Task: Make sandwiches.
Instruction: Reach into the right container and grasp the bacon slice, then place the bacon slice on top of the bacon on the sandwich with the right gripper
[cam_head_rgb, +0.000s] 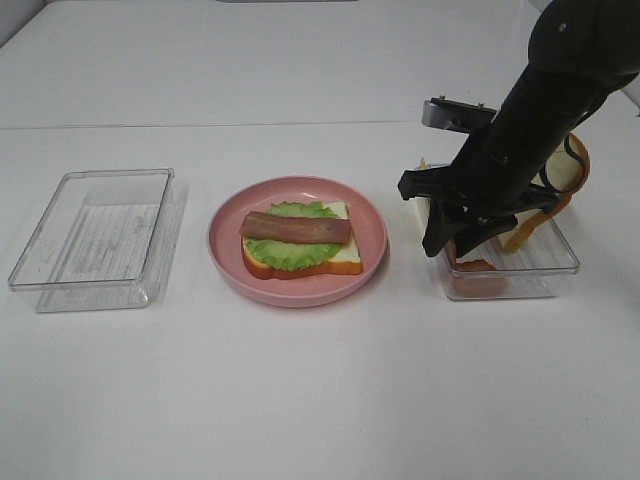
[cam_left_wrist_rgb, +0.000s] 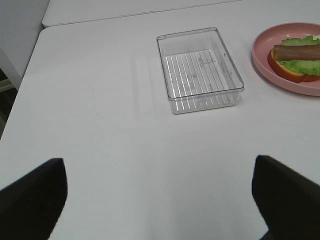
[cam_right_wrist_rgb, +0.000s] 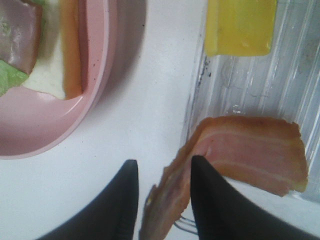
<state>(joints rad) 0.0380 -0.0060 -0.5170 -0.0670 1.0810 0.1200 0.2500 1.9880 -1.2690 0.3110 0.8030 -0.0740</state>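
The right tool (cam_right_wrist_rgb: 164, 175) is closing on one end of a meat strip (cam_right_wrist_rgb: 250, 150) in the right-hand tray (cam_head_rgb: 540, 283), evidently for lifting. The left tool (cam_left_wrist_rgb: 157, 165) is held wide open and empty. The unfinished sandwich (cam_head_rgb: 298, 240) is kept on the pink plate (cam_head_rgb: 222, 240) at frame centre.

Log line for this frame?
left gripper open, above table | right gripper astride meat strip in right tray | sandwich on plate, untopped

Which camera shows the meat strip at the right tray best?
Right wrist: the meat strip is close up, between the right tool's tips. Exterior high shows only a sliver behind the arm; left wrist misses it.
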